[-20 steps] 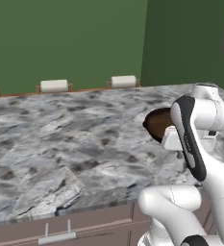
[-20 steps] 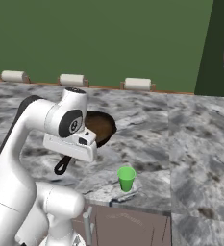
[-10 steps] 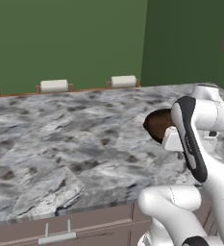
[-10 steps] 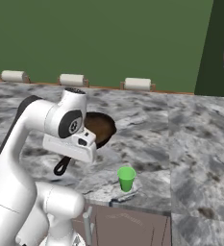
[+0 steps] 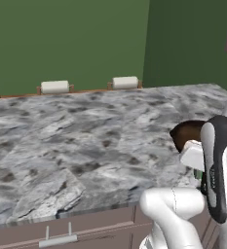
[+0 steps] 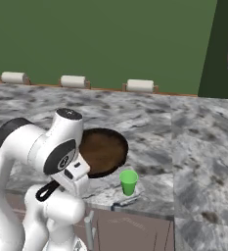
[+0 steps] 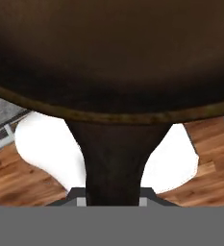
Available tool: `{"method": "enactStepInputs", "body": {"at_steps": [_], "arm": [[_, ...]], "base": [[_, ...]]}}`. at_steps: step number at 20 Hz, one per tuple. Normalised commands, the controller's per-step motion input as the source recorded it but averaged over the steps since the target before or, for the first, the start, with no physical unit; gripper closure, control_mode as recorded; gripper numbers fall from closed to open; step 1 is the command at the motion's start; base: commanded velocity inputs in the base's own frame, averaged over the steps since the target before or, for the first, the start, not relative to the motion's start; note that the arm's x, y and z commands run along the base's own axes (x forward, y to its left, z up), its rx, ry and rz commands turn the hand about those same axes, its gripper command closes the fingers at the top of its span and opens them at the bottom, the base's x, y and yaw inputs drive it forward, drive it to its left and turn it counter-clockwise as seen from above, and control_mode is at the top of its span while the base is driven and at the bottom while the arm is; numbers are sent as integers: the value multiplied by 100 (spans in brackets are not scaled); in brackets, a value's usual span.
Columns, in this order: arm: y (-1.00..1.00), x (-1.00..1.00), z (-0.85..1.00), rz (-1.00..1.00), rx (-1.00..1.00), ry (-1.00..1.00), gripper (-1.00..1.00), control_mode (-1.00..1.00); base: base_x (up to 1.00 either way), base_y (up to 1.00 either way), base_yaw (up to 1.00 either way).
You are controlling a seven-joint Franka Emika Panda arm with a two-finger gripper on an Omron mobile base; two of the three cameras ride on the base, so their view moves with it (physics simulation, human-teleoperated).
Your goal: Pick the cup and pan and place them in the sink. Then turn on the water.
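Observation:
My gripper [image 7: 114,201] is shut on the short dark handle of the pan [image 6: 103,151], a round dark brown skillet. The pan [image 7: 108,53] spreads across the top of the hand view, with wooden floor showing under its handle. In the left base view the pan [image 5: 187,133] peeks out from behind my arm, near the counter's front right. The small bright green cup [image 6: 128,182] stands upright on the counter just right of the pan, close to the front edge. The sink is out of view.
A grey marble counter [image 5: 85,141] runs wide to the left. White rolls [image 6: 140,86] line its back edge against the green wall. Brown cabinet fronts with a drawer handle [image 5: 58,239] sit below the counter's front edge.
The arm and the pan have come back toward the counter's front edge and a little to the right. The cup has stayed where it was.

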Motion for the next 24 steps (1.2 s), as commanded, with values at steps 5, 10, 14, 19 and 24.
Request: {"method": "enactStepInputs", "body": {"at_steps": [5, 10, 14, 19, 24], "arm": [[33, -68, 20, -53, 0, -25, 100, -100], [15, -4, 15, -17, 0, 2, 100, -100], [0, 0, 0, 0, 0, 0, 100, -100], [0, 0, 0, 0, 0, 0, 100, -100], [0, -13, 0, 0, 0, -1, 100, -100]], "base": [[0, 0, 0], [0, 0, 0], [0, 0, 0], [0, 0, 0], [0, 0, 0]]}}
